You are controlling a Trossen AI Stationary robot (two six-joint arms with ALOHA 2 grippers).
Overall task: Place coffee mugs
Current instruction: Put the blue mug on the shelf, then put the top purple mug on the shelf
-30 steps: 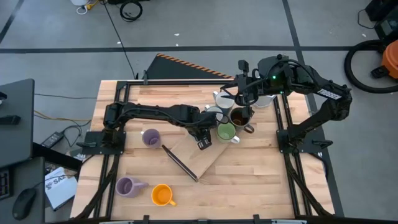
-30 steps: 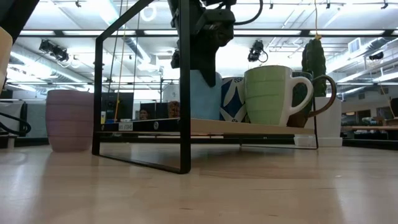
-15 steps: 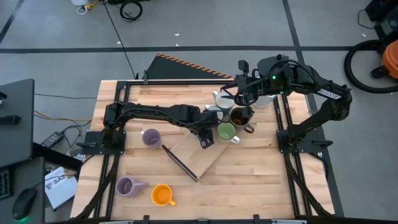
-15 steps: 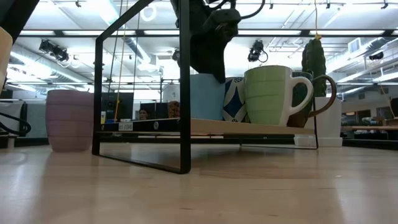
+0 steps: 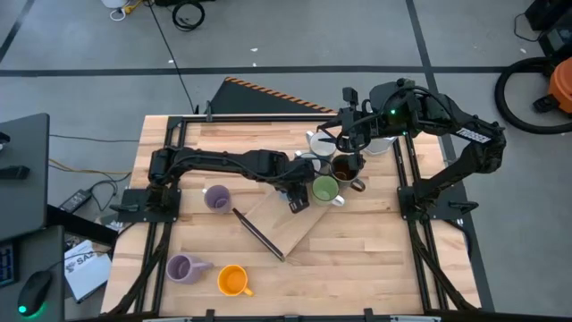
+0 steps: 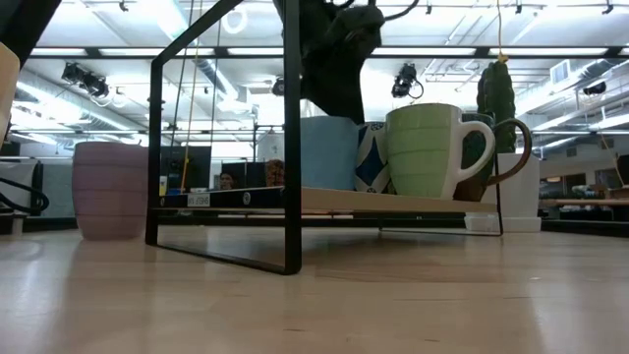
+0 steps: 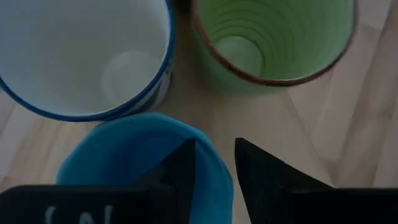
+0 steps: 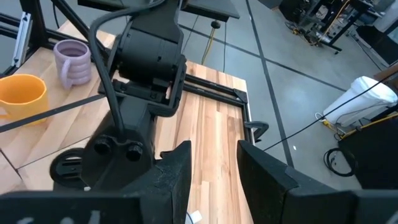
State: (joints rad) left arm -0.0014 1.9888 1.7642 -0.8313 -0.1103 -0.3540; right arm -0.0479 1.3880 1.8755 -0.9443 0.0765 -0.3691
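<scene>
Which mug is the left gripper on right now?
The bright blue mug: the left gripper straddles its rim, beside the green mug.

cluster of mugs point(image 5: 329, 170) sitting on a raised board point(image 5: 284, 225) mid-worktop point(image 5: 375, 268), left claw point(image 5: 295, 199) right beside them, right claw point(image 5: 344, 136) just behind the cluster, one mug point(image 5: 216, 198) left of the board, two more mugs point(image 5: 207, 275) near the worktop's front-left corner

Pale wood-plank table point(image 5: 357, 259), smooth, w/ matt black metal frame point(image 6: 291, 147). Glossy ceramic green mug point(image 7: 273, 37) at 3 o'clock; blue mug point(image 7: 146, 155) glazed; grippers matt black.
</scene>
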